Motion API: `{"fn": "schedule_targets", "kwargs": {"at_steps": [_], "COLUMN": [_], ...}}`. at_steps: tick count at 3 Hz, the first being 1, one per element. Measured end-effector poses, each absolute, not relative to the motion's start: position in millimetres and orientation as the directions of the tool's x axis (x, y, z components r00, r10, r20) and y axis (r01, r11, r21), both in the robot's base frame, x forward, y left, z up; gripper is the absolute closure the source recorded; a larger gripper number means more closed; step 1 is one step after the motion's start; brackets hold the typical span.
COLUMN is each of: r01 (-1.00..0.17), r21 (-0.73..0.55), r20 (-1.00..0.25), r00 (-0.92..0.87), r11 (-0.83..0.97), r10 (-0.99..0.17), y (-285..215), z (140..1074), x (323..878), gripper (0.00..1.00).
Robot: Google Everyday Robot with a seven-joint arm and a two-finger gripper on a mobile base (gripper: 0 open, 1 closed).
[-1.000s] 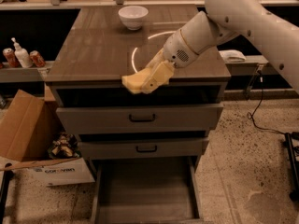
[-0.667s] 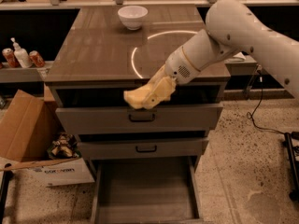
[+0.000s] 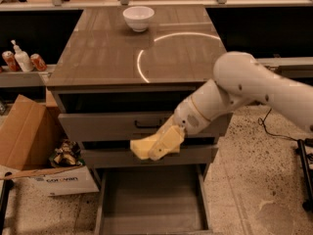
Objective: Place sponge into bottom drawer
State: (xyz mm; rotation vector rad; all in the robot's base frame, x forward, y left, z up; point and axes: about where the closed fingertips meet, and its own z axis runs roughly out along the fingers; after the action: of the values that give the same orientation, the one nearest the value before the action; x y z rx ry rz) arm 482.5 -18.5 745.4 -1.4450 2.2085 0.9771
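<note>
My white arm reaches in from the right, and my cream-coloured gripper (image 3: 159, 148) is shut on the pale yellow sponge (image 3: 141, 148). It holds the sponge in the air in front of the middle drawer's front. The bottom drawer (image 3: 151, 199) is pulled out wide below it, with a plain grey-brown floor. The sponge hangs above the drawer's back part and touches nothing else.
A white bowl (image 3: 138, 17) stands at the back of the cabinet top (image 3: 98, 53). The two upper drawers with black handles (image 3: 146, 125) are shut. An open cardboard box (image 3: 44, 155) sits on the floor at left. Bottles and cans (image 3: 22, 60) stand on a shelf at left.
My gripper has carried the sponge down from the cabinet top's front edge, past the top drawer, to the level of the middle drawer, above the open bottom drawer.
</note>
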Motion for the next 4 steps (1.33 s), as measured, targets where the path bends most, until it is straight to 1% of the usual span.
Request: {"fn": "schedule_targets", "kwargs": {"at_steps": [1, 2, 3, 4], "r01": [-0.804, -0.799, -0.723, -0.636], "r21": [0.535, 0.539, 0.589, 0.622], "r20": [-0.536, -0.530, -0.448, -0.380], "r00": [-0.559, -0.567, -0.664, -0.755], "r11": [0.258, 0.265, 0.361, 0.456], "r10": [-0.632, -0.630, -0.599, -0.534], "y": [-12, -12, -16, -24], "z": [661, 658, 610, 536], "x": [441, 440, 435, 423], "gripper": [1.00, 1.00, 1.00, 1.00]}}
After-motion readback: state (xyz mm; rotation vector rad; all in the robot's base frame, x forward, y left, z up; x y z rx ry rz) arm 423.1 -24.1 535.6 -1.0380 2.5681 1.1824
